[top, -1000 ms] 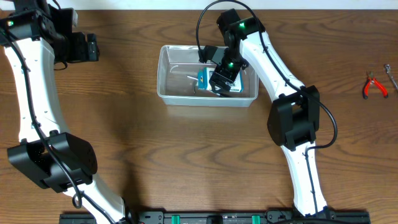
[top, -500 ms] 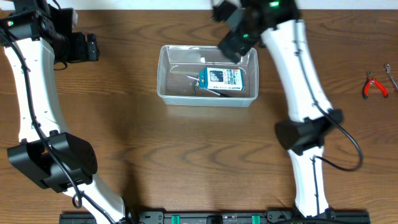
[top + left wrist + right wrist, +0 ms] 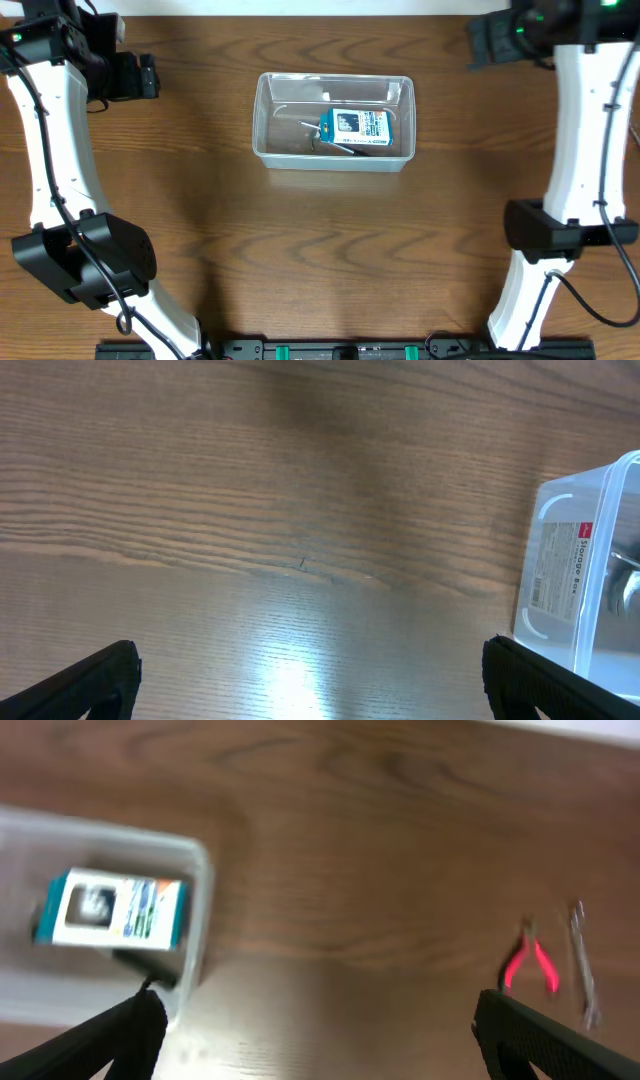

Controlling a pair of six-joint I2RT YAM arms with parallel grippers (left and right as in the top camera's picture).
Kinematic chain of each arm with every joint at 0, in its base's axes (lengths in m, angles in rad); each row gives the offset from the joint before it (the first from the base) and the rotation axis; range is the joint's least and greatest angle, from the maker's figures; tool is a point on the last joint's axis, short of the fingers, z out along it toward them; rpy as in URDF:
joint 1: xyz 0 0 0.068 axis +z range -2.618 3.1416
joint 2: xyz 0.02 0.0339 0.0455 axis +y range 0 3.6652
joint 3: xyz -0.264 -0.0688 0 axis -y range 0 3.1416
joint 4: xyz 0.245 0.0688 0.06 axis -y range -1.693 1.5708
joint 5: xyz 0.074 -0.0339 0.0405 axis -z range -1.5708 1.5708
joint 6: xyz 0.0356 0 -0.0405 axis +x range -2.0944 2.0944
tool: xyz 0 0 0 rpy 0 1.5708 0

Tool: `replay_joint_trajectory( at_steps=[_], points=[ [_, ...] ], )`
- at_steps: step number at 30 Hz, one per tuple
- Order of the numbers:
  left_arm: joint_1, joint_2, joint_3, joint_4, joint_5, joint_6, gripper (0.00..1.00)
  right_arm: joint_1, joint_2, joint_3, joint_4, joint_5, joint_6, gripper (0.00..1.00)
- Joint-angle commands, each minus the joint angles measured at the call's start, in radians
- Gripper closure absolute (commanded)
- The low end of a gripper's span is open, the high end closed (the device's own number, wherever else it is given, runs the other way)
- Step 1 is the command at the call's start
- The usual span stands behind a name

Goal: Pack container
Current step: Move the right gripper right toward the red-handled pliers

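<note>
Overhead, the clear rectangular plastic container [image 3: 285,140] sits on the brown wooden surface [image 3: 330,230], a blue-and-white box [image 3: 357,127] inside; left fingers [image 3: 100,678] and right fingers [image 3: 120,1032] gape wide, empty, apart from it.

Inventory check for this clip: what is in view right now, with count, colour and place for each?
container: one, clear, mid-table
box: one, blue and white, inside the container
pliers: one, red-handled, on the table right of the container
metal tool: one, grey, beside the pliers; kind unclear
table: one, brown wood
left gripper: open, empty, left of the container
right gripper: open, empty, right of the container
</note>
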Motion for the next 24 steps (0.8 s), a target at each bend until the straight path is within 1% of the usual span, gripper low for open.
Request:
replay_joint_trajectory(
  at_steps=[1,8,14,24],
  points=[
    [0.003,-0.003,0.001,-0.003,-0.008,0.005,0.02,-0.069,-0.058,-0.04,-0.005,0.021,0.166,0.01],
    [0.003,-0.003,0.001,-0.003,-0.008,0.005,0.02,-0.217,-0.129,-0.306,-0.003,0.036,0.335,0.01],
    [0.003,-0.003,0.001,-0.003,-0.008,0.005,0.02,-0.284,-0.126,-0.454,0.04,0.003,0.338,0.01],
    [0.003,-0.003,0.001,-0.003,-0.008,0.005,0.02,-0.316,-0.126,-0.631,0.234,0.003,0.373,0.01]
  ],
)
